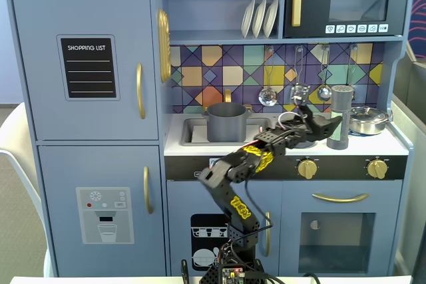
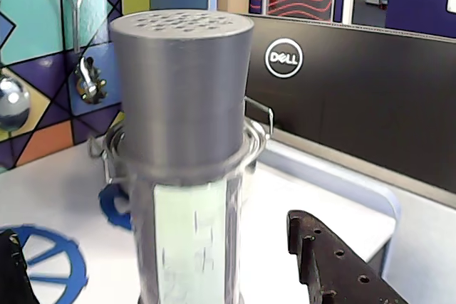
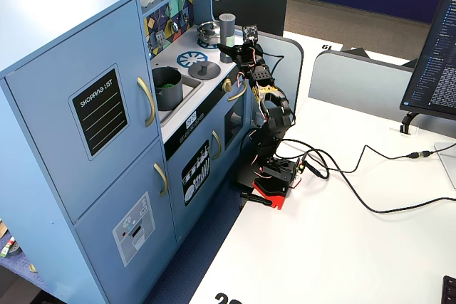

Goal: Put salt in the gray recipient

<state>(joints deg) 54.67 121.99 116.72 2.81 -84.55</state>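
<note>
The salt is a tall gray shaker with a lighter cap and a pale green label. It stands upright on the stove top at the right. It fills the wrist view and shows in a fixed view. My gripper is open, with the shaker standing between its fingers and a gap on each side in the wrist view. The right finger is clear of the shaker. The gray recipient, a matte pot, sits in the sink to the left.
A shiny silver pan stands just behind and right of the shaker. A flat gray lid with a knob lies just in front of a blue burner. Utensils hang on the tiled back wall. A Dell monitor stands beyond the kitchen's side.
</note>
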